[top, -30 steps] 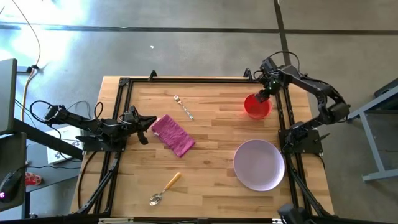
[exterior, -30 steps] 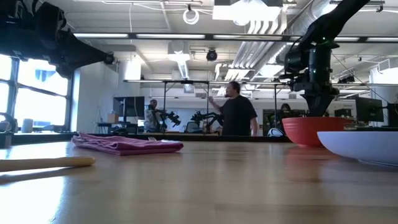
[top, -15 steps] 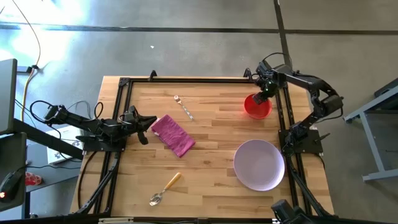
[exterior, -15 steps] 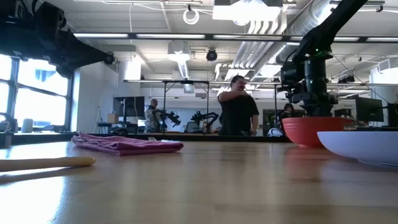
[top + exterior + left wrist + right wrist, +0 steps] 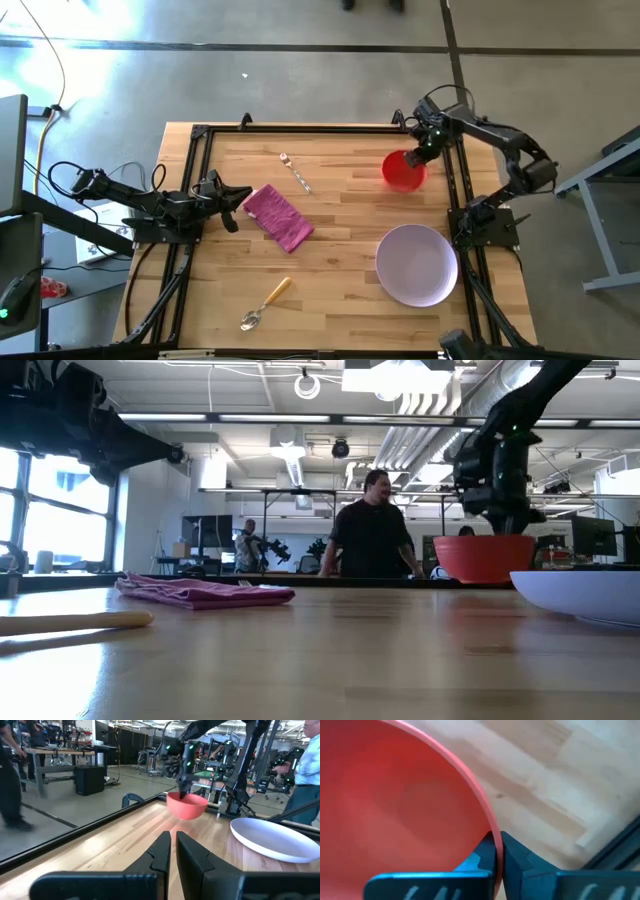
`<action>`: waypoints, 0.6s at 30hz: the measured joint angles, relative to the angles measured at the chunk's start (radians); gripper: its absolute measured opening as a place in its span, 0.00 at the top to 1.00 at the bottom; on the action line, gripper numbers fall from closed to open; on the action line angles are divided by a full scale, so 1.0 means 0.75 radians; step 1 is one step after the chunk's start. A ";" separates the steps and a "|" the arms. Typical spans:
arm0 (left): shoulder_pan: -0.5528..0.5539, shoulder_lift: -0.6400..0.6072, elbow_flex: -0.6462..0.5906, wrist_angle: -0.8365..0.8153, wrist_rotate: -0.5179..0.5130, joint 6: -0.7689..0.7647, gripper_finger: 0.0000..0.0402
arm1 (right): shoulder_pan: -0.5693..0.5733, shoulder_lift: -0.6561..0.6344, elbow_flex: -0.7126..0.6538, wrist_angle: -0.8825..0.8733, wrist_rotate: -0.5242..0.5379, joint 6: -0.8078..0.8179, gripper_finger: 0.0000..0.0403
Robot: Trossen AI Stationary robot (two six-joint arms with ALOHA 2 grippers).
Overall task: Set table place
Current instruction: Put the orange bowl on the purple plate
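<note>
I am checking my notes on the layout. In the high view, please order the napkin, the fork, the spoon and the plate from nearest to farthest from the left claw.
From the left claw, at the table's left edge:
1. Napkin, just beside it.
2. Fork, toward the far side.
3. Spoon, toward the near side.
4. Plate, on the right side.

The large rectangular light butcher-block wooden table (image 5: 330, 250), edged by a black metal frame (image 5: 200, 131), carries four things directly on its top. A magenta cloth napkin (image 5: 278, 217), folded and lying at a slant, rests just in front of the left arm's nearly closed jaws. A small silver fork (image 5: 296, 172) lies flat on the boards between those jaws and the right arm's jaws, nearer the far edge. A wooden-handled metal spoon (image 5: 264, 303) lies well apart from both pairs of jaws, toward the near edge. A pale lilac round plate (image 5: 417, 264) sits flat on the wood, near the right arm's jaws, on their near side.
</note>
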 joint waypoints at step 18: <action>0.000 0.000 0.001 -0.001 0.000 0.006 0.95 | 0.772 -0.741 0.115 -0.498 -0.004 0.818 1.00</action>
